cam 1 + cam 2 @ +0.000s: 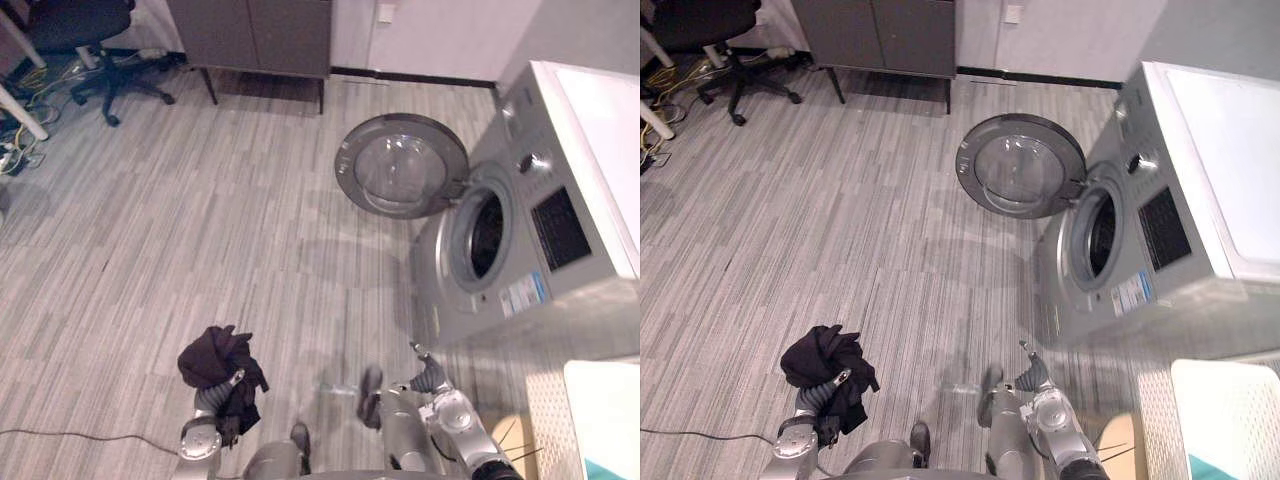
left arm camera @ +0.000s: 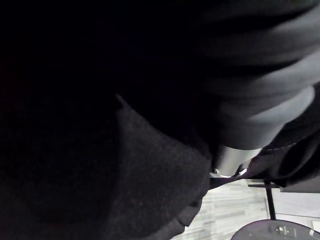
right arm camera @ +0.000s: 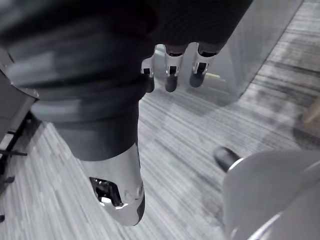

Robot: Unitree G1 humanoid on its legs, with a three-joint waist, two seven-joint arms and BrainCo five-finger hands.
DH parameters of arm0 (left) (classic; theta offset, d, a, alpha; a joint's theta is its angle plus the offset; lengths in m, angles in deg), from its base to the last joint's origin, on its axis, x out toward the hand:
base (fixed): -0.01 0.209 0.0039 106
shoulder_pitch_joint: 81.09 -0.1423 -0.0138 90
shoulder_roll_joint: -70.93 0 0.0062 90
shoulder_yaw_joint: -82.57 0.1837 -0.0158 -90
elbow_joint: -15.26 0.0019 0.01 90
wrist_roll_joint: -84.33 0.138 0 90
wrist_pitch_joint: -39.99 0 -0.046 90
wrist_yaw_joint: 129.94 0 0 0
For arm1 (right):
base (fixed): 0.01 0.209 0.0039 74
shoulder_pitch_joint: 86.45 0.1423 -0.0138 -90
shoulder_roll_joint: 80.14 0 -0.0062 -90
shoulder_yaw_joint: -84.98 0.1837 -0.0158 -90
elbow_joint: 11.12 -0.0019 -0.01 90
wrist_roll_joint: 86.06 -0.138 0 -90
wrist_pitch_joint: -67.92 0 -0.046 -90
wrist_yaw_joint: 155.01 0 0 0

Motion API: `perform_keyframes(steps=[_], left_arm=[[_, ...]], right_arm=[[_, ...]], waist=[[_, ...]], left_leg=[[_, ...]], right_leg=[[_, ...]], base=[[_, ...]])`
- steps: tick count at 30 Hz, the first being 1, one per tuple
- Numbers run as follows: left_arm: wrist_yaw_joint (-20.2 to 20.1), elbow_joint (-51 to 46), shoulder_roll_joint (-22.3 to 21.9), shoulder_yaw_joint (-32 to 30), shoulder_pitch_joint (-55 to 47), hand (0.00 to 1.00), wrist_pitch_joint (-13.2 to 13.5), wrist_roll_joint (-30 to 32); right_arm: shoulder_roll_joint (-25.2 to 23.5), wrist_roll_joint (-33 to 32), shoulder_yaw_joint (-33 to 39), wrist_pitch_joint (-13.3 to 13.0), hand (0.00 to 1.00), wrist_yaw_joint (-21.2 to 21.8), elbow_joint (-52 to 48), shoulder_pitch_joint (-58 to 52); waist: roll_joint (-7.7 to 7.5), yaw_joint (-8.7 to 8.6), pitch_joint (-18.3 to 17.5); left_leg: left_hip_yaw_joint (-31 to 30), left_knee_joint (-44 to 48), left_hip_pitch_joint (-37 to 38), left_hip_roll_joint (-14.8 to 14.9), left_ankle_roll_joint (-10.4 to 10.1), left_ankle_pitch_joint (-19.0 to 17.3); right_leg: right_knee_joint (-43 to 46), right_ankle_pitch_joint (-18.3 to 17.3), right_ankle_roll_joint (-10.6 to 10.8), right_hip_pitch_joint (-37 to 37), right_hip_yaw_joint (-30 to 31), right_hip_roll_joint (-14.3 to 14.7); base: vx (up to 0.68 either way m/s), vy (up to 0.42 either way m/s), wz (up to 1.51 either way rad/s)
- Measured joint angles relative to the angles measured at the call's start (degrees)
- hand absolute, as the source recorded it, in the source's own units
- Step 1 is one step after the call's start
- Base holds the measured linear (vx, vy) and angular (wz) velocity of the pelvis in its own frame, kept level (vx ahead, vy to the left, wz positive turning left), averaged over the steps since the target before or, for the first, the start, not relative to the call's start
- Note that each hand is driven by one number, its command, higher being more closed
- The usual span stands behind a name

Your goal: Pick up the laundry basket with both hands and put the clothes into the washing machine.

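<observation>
The dark clothes (image 1: 212, 355) are in a bunch, up off the floor (image 1: 200, 220). They are well away from the washing machine (image 1: 520, 260), out past its open door (image 1: 400, 165). The clothes lie over the left robot hand (image 1: 214, 397) and cover most of it. Some of the cloth hangs down beside the arm. In the left wrist view the cloth is right up close and very dark, but this robot hand is clenched on the clothes.

The right robot hand (image 1: 427, 374) is nearer to the washing machine, just in front of its bottom corner. It is released, and in its wrist view the fingers (image 3: 171, 75) are out straight with nothing in them. They point at the grey side of the machine.

The washing machine is silver with a white top. Its round door has a glass middle and is swung wide open, away from the machine. The round hole (image 1: 487, 235) behind the door is dark inside.

A white laundry basket (image 1: 545, 420) with lots of little holes stands just beside the machine, on its near side. Something blue-green (image 1: 612, 470) shows in it.

Far from the machine, across the grey striped floor, a grey cabinet (image 1: 255, 35) on thin legs stands by the wall. A black office chair (image 1: 90, 40) is farther off again, past the cabinet.
</observation>
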Motion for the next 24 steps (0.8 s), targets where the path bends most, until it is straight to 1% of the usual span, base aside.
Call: perform_keyframes(steps=[1, 2, 3, 4, 5, 6, 7, 8, 9, 10, 11, 12, 13, 14, 15, 16, 17, 18, 19, 20, 21, 22, 23, 24], left_arm=[[-0.01, 0.11, -0.03, 0.53, 0.00, 1.00, 0.00, 0.01], [-0.17, 0.33, -0.93, 1.81, 0.15, 1.00, 0.05, 0.18], [-0.36, 0.52, -1.16, 2.38, 0.16, 1.00, 0.07, 0.35], [-1.19, 1.51, -1.46, 3.16, 0.80, 1.00, 0.23, 1.33], [-1.32, 2.31, -2.05, 3.20, 1.18, 1.00, 0.13, 1.73], [-1.43, 2.31, -2.47, 3.13, 1.13, 1.00, 0.08, 1.72], [-1.95, 2.11, -3.43, 2.68, 0.26, 1.00, 0.08, 1.70], [-2.39, 1.94, -4.04, 2.26, -1.16, 1.00, 0.10, 1.70], [-2.46, 1.94, -4.11, 2.27, -1.44, 1.00, 0.08, 1.70], [-2.54, 1.90, -4.18, 2.47, -1.56, 1.00, -0.06, 1.70], [-2.58, 1.70, -4.32, 2.56, -1.57, 1.00, -0.06, 1.70], [-2.59, 1.51, -4.45, 2.56, -1.59, 1.00, -0.06, 1.70], [-2.62, 1.03, -4.80, 2.73, -1.12, 1.00, -0.06, 1.70], [-2.59, 0.15, -5.24, 2.75, -1.10, 1.00, -0.06, 1.70], [-2.57, -0.87, -5.37, 2.90, -1.36, 1.00, 0.07, 1.71], [-2.56, -0.89, -5.40, 2.94, -1.21, 1.00, 0.07, 1.70], [-2.45, -0.89, -5.57, 2.93, -0.98, 1.00, 0.06, 1.70], [-2.36, -0.89, -5.81, 2.95, -0.86, 1.00, 0.08, 1.71], [-2.36, -0.64, -6.16, 3.07, -0.72, 1.00, 0.07, 1.71], [-2.38, -0.56, -6.38, 3.13, -0.75, 1.00, 0.06, 1.71], [-2.43, -0.50, -6.98, 3.31, -1.32, 1.00, 0.06, 1.71], [-2.49, 0.69, -6.35, 3.53, -0.30, 1.00, -0.16, 1.73], [-2.48, 0.93, -5.86, 3.76, 0.13, 1.00, -0.17, 1.72], [-2.47, 1.07, -4.59, 4.25, 0.64, 1.00, -0.16, 1.73]], right_arm=[[0.10, 0.00, 0.10, 0.03, 0.00, 0.01, -0.23, -0.32], [0.62, 0.00, 0.44, 0.06, 0.00, 0.04, -0.51, -1.10], [0.72, 0.00, 0.59, 0.06, 0.00, 0.09, -0.80, -1.29], [0.36, 0.00, 1.41, 0.04, 0.00, 0.21, -1.65, -1.48], [-0.18, 0.00, 1.44, 0.03, 0.00, 0.32, -2.08, -1.63], [-0.36, -0.01, 1.43, 0.03, 0.00, 0.35, -2.59, -1.91], [-0.80, -0.03, 1.23, 0.05, 0.00, 0.32, -4.41, -2.86], [-1.99, -0.50, 0.78, -0.05, 0.00, 0.21, -6.88, -3.64], [-2.39, -0.78, 0.86, -0.15, 0.00, 0.12, -7.76, -3.78], [-3.00, -1.61, 0.98, -0.27, 0.00, -0.07, -9.42, -3.82], [-3.34, -2.15, 1.02, -0.40, 0.00, -0.19, -9.84, -3.79], [-3.37, -2.23, 1.04, -0.41, 0.00, -0.22, -9.93, -3.86], [-3.38, -2.33, 1.08, -0.30, 0.00, -0.23, -9.98, -4.54], [-3.28, -2.32, 1.12, -0.09, 0.00, -0.26, -10.03, -5.19], [-3.23, -2.30, 1.20, -0.04, 0.00, -0.28, -10.10, -5.39], [-3.27, -2.30, 1.50, -0.03, 0.00, -0.35, -10.15, -5.21], [-3.29, -2.22, 2.09, 0.01, 0.00, -0.56, -10.08, -5.11], [-3.31, -2.11, 2.41, 0.01, 0.00, -1.02, -9.74, -5.17], [-3.20, -2.05, 2.67, 0.02, 0.00, -1.33, -9.44, -5.28], [-3.10, -2.07, 2.71, 0.03, 0.00, -1.35, -9.24, -5.44], [-2.50, -2.06, 3.33, 0.18, 0.00, -1.51, -9.11, -6.29], [-3.38, -2.07, 3.90, 0.70, 0.00, -1.75, -8.58, -6.16], [-3.76, -2.06, 3.84, 0.74, 0.00, -2.00, -8.56, -6.50], [-4.45, -2.06, 3.73, 0.75, 0.00, -2.26, -8.00, -7.17]], waist=[[-0.06, -0.31, -0.01], [1.33, -0.97, -0.99], [2.34, -1.00, -1.55], [3.42, -1.10, -1.75], [3.70, -1.30, -1.60], [4.12, -1.28, -1.37], [4.97, -0.72, -0.99], [5.23, -0.23, -1.00], [5.15, -0.15, -1.05], [4.42, 0.82, -1.40], [3.74, 1.24, -1.59], [3.65, 1.56, -1.56], [3.62, 2.16, -1.54], [3.52, 2.57, -1.49], [3.50, 2.96, -1.47], [3.50, 3.21, -1.46], [3.56, 3.58, -1.48], [3.91, 3.62, -1.57], [4.85, 3.57, -2.08], [5.50, 3.58, -2.42], [7.67, 3.51, -3.63], [5.81, 2.62, -3.63], [4.81, 2.26, -3.84], [3.25, 2.21, -4.48]], left_leg=[[-0.78, 0.08, 0.72, -0.02, -0.57, -1.00], [-2.75, 0.19, 2.17, 2.04, -1.95, -3.10], [-3.16, 0.51, 2.21, 3.16, -2.83, -3.64], [-3.44, 5.25, 0.73, 4.48, -3.84, -3.86], [-2.53, 14.35, -1.94, 6.61, -6.14, -2.88], [-1.84, 19.76, -3.29, 7.84, -7.34, -2.17], [-0.22, 32.43, -6.17, 11.58, -9.42, 2.42], [1.68, 44.31, -9.79, 15.50, -8.42, 3.70], [2.54, 47.96, -11.42, 16.47, -7.31, 3.01], [4.81, 51.66, -15.36, 17.65, -5.44, 1.83], [6.39, 50.05, -17.93, 17.58, -4.46, 1.05], [6.44, 48.09, -19.19, 17.23, -4.34, 0.28], [5.54, 40.90, -20.77, 15.65, -3.51, -0.64], [3.79, 33.67, -20.82, 13.49, -3.97, -1.06], [-0.81, 26.82, -20.99, 10.63, -4.33, -1.20], [-3.96, 23.30, -21.15, 9.21, -4.64, -1.02], [-7.64, 18.03, -20.82, 7.70, -5.97, -0.20], [-10.63, 13.18, -19.95, 7.20, -7.38, 1.09], [-12.36, 10.00, -19.80, 7.49, -7.76, 3.59], [-12.38, 9.26, -19.76, 8.13, -7.43, 5.89], [-11.28, 8.92, -18.93, 10.23, -6.45, 11.31], [-8.61, 10.38, -18.60, 9.54, -5.61, 9.22], [-7.27, 9.94, -17.92, 9.01, -5.33, 9.03], [-3.26, 8.66, -16.81, 8.23, -4.29, 8.32]], right_leg=[[-0.08, 1.84, -1.54, 0.02, 0.45, -0.34], [3.24, 6.17, -4.39, -0.20, 1.00, 0.95], [4.92, 6.16, -4.39, -0.81, 0.58, 1.54], [8.00, 5.59, -5.29, -0.92, -1.61, 1.71], [9.22, 3.62, -8.14, 0.92, -2.87, 2.87], [9.04, 2.73, -9.06, 2.70, -3.30, 4.02], [8.35, 0.81, -11.01, 7.06, -3.28, 7.34], [7.62, -1.20, -12.30, 11.16, -1.86, 10.44], [7.15, -1.85, -12.77, 12.56, -1.06, 11.46], [5.65, -2.55, -13.09, 14.95, 1.33, 12.81], [3.73, -2.56, -13.16, 16.80, 3.39, 13.36], [2.73, -2.52, -13.14, 17.85, 4.30, 13.55], [1.17, -2.47, -13.03, 20.16, 6.70, 13.75], [0.52, -2.53, -12.96, 21.73, 9.38, 13.78], [0.08, -2.89, -12.58, 23.21, 12.33, 13.80], [0.10, -3.17, -12.25, 23.85, 14.38, 13.84], [0.30, -3.76, -11.21, 24.60, 17.37, 14.09], [0.58, -4.43, -10.06, 25.24, 19.64, 14.59], [1.23, -5.53, -8.46, 25.57, 21.37, 15.51], [1.77, -6.11, -7.66, 25.55, 22.34, 16.08], [4.93, -9.30, -6.13, 25.08, 25.08, 18.25], [8.42, -11.87, -5.29, 23.98, 26.41, 16.88], [10.26, -12.91, -3.77, 22.95, 27.26, 16.03], [13.13, -14.25, -2.06, 20.34, 29.72, 14.52]], base=[[0.53, -0.259, 0.70], [0.44, -0.225, 0.48], [0.61, -0.269, 0.53], [0.58, -0.292, 0.39], [0.57, -0.305, 0.33], [0.54, -0.321, -0.09], [0.68, -0.326, -0.52], [0.67, -0.290, -0.69], [0.63, -0.235, -0.95], [0.45, -0.152, -0.98], [0.43, -0.139, -0.98], [0.41, -0.104, -0.92], [0.41, -0.042, -0.97], [0.48, 0.011, -1.29], [0.39, 0.061, -1.26], [0.36, 0.113, -1.39], [0.27, 0.116, -1.42], [0.32, 0.166, -1.56], [0.24, 0.155, -1.28], [0.36, 0.321, -1.67], [0.33, 0.387, -1.40], [0.31, 0.386, -1.23], [0.18, 0.284, -0.82], [0.11, 0.237, -1.31]])
